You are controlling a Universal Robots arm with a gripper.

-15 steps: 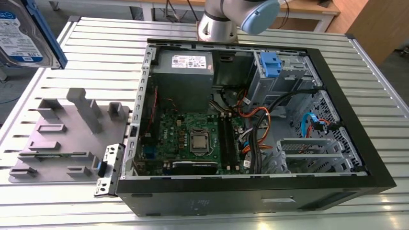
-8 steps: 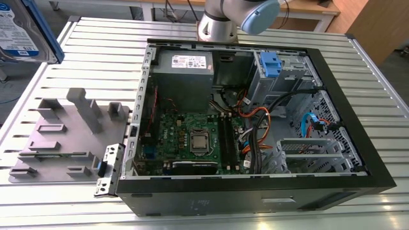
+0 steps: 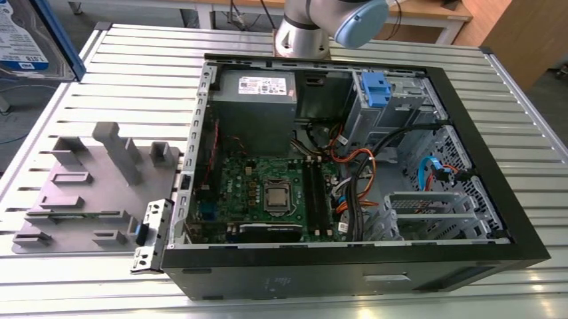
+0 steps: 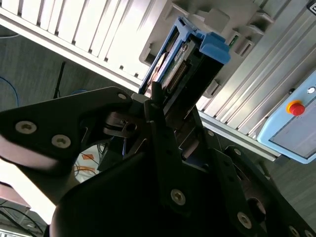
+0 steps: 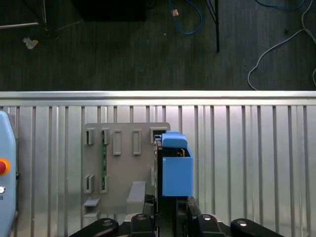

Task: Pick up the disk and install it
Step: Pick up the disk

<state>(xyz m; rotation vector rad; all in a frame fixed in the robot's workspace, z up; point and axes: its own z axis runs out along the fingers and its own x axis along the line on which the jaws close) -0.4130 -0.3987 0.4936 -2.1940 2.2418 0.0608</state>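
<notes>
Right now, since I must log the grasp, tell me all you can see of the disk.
The disk is a flat metal drive in a blue plastic carrier, with a handle at the end away from the gripper. The exterior view shows its blue-and-white label; the second wrist view shows a connector. The gripper is shut on it and holds it on edge in the air over the grey fixture, touching nothing else.

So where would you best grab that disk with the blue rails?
Take the disk across its two flat faces, at the end away from the blue handle, coming in along its length. It's a thin slab, so the claw spans it easily, which looks like how it's held now.
</notes>
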